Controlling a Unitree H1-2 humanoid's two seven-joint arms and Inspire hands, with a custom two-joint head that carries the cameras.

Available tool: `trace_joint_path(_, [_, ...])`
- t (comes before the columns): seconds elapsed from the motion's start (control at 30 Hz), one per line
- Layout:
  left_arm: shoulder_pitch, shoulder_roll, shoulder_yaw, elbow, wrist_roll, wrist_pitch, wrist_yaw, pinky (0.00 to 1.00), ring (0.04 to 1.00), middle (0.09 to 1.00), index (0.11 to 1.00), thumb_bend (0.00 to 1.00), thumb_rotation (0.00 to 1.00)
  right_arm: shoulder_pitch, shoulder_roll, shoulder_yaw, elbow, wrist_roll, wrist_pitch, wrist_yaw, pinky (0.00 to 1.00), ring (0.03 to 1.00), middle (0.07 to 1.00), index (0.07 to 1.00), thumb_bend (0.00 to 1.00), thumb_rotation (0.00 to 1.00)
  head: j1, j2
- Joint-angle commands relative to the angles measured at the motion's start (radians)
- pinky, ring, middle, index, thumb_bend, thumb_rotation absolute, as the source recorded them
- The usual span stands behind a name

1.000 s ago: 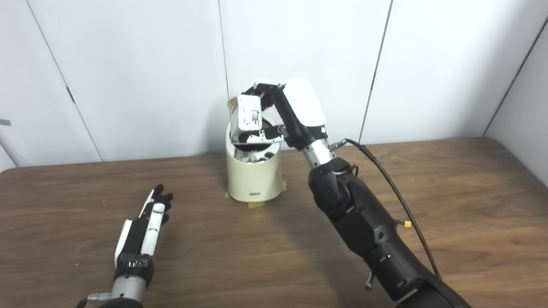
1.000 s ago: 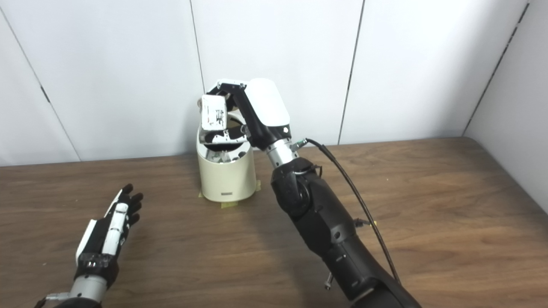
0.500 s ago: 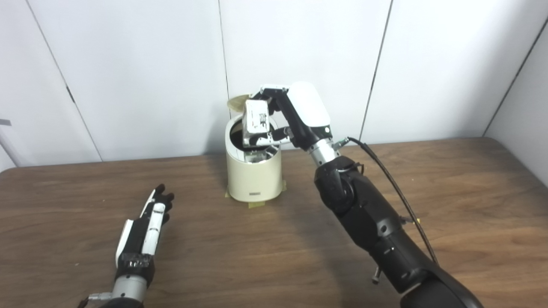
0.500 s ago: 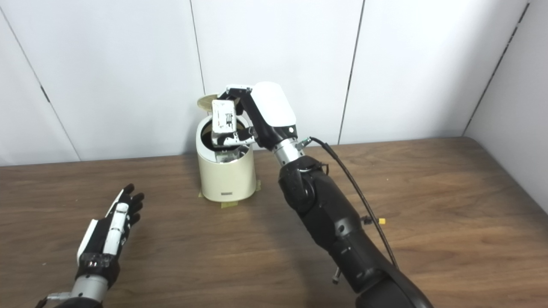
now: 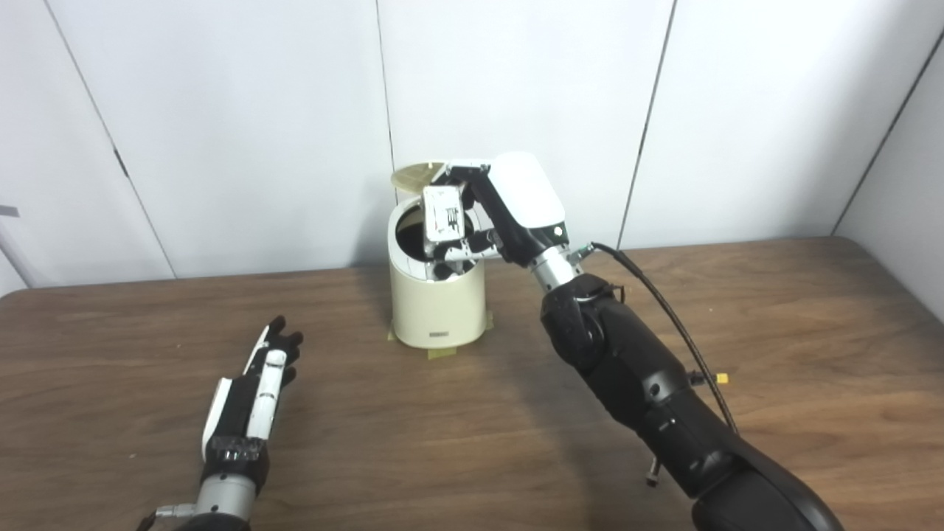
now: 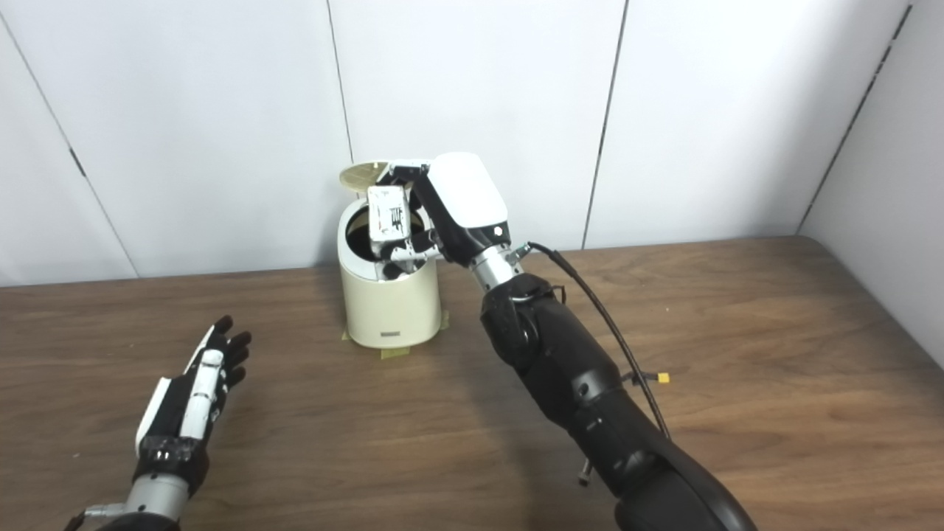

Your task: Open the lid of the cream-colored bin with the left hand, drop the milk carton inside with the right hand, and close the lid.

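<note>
You have the cream-colored bin (image 5: pixel 436 310) at upper centre of the frame with its lid (image 5: pixel 414 174) already tipped up behind the mouth, so the opening step looks done. Your right hand (image 5: pixel 479 221) grips the milk carton (image 5: pixel 442 214) upright right over the opening, its lower end at or just inside the rim; it is not yet released. What remains, by my reading: let go, pull the hand clear, and shut the lid. The bin's interior shows only as dark; I cannot tell what else lies inside. Your left hand (image 5: pixel 251 394) hovers at lower left above the table (image 5: pixel 811 332), fingers spread, holding nothing, well apart from the bin.
</note>
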Motion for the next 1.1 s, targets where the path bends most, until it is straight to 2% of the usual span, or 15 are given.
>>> trace_joint_path(0.0, [-0.032,-0.002,0.001,-0.012,-0.007,-0.039,0.009,0.95,0.943,0.927,0.992,0.45,0.96,-0.081,-0.006,-0.006,-0.025,0.005,-0.033,-0.046,0.38,0.399,0.498,0.514,0.52,0.0,-0.002,-0.003])
trace_joint_path(0.17, [-0.028,-0.003,-0.003,-0.01,0.002,-0.035,0.012,0.99,0.955,0.925,0.99,0.46,0.96,-0.071,-0.003,-0.005,-0.039,0.004,0.002,-0.012,0.37,0.403,0.496,0.522,0.52,0.0,0.001,-0.009])
trace_joint_path(0.27, [-0.027,-0.002,-0.003,-0.004,-0.004,-0.051,0.008,0.97,0.958,0.93,0.993,0.46,0.94,-0.068,-0.009,0.005,-0.045,-0.027,0.036,-0.008,0.42,0.433,0.505,0.507,0.52,0.0,0.001,-0.009])
trace_joint_path(0.33, [-0.025,-0.001,0.0,-0.002,-0.011,-0.055,0.005,0.96,0.959,0.935,0.997,0.47,0.92,-0.067,-0.012,0.014,-0.049,-0.047,0.058,-0.008,0.5,0.579,0.516,0.486,0.53,0.0,0.003,-0.009])
trace_joint_path(0.37, [-0.025,0.0,0.0,-0.002,-0.009,-0.056,0.005,0.96,0.957,0.934,0.996,0.47,0.91,-0.065,-0.012,0.017,-0.055,-0.056,0.072,-0.006,0.55,0.634,0.619,0.492,0.52,0.08,0.004,-0.009])
trace_joint_path(0.4, [-0.025,0.002,-0.001,-0.001,-0.006,-0.055,0.006,0.95,0.954,0.932,0.993,0.47,0.91,-0.064,-0.012,0.018,-0.06,-0.062,0.082,-0.005,0.57,0.663,0.672,0.494,0.52,0.11,0.004,-0.009])
trace_joint_path(0.43, [-0.025,0.003,-0.001,0.0,-0.004,-0.055,0.006,0.95,0.954,0.931,0.992,0.46,0.92,-0.062,-0.011,0.019,-0.064,-0.065,0.09,-0.004,0.58,0.679,0.707,0.589,0.67,0.11,0.004,-0.009])
trace_joint_path(0.47, [-0.025,0.005,-0.001,0.0,-0.004,-0.056,0.005,0.96,0.956,0.931,0.991,0.45,0.92,-0.061,-0.01,0.02,-0.067,-0.066,0.096,-0.003,0.59,0.691,0.733,0.65,0.76,0.12,0.005,-0.009])
trace_joint_path(0.57, [-0.021,0.008,-0.002,-0.003,-0.001,-0.057,0.004,0.98,0.97,0.935,0.991,0.45,0.93,-0.059,-0.01,0.024,-0.075,-0.067,0.106,0.0,0.62,0.71,0.753,0.696,0.81,0.12,0.004,-0.009])
trace_joint_path(0.73, [-0.019,0.009,-0.003,-0.003,0.002,-0.059,0.005,0.95,0.953,0.93,0.99,0.45,0.92,-0.059,-0.01,0.028,-0.075,-0.065,0.114,-0.003,0.64,0.714,0.749,0.702,0.82,0.12,0.005,-0.008])
trace_joint_path(0.9, [-0.018,0.012,-0.009,-0.003,0.014,-0.052,0.007,0.99,0.954,0.93,0.993,0.48,0.91,-0.059,-0.013,0.031,-0.068,-0.068,0.108,-0.015,0.63,0.712,0.739,0.679,0.8,0.12,0.005,-0.008])
trace_joint_path(1.07, [-0.016,0.013,-0.01,-0.009,0.019,-0.043,0.007,0.97,0.938,0.919,0.982,0.47,0.9,-0.057,-0.014,0.029,-0.069,-0.062,0.102,-0.017,0.63,0.684,0.687,0.636,0.76,0.11,0.005,-0.003])
